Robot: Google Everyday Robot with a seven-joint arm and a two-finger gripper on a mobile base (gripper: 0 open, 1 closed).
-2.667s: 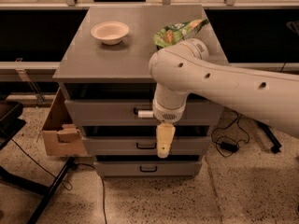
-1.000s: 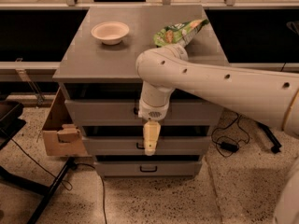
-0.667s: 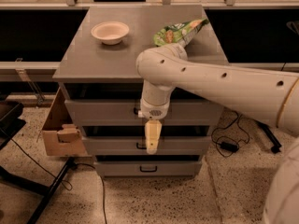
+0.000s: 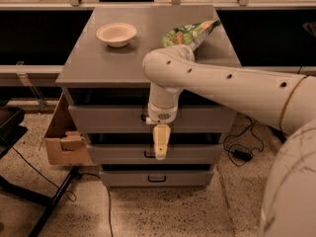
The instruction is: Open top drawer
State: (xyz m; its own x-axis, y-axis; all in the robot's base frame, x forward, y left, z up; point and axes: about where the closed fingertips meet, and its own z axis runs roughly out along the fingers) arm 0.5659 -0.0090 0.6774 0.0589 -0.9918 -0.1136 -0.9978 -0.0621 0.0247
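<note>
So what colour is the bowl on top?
The bowl is cream, seen in the camera view; the claw hangs by the middle drawer.

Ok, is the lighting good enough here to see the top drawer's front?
Camera view: dim, warm light, no glare. The cabinet top throws a dark band just above the top drawer, whose grey front reads clearly. The arm covers most of its handle. The tool hangs lit before the drawer below.

Warm, dim light falls from above, it seems: the cabinet (image 4: pixel 98 68) top is evenly lit, and dark shadow lies under its edge, above the top drawer (image 4: pixel 103 118). The pale arm (image 4: pixel 232 88) is brightest. The gripper (image 4: pixel 161 143) hangs yellowish before the drawer fronts.
</note>
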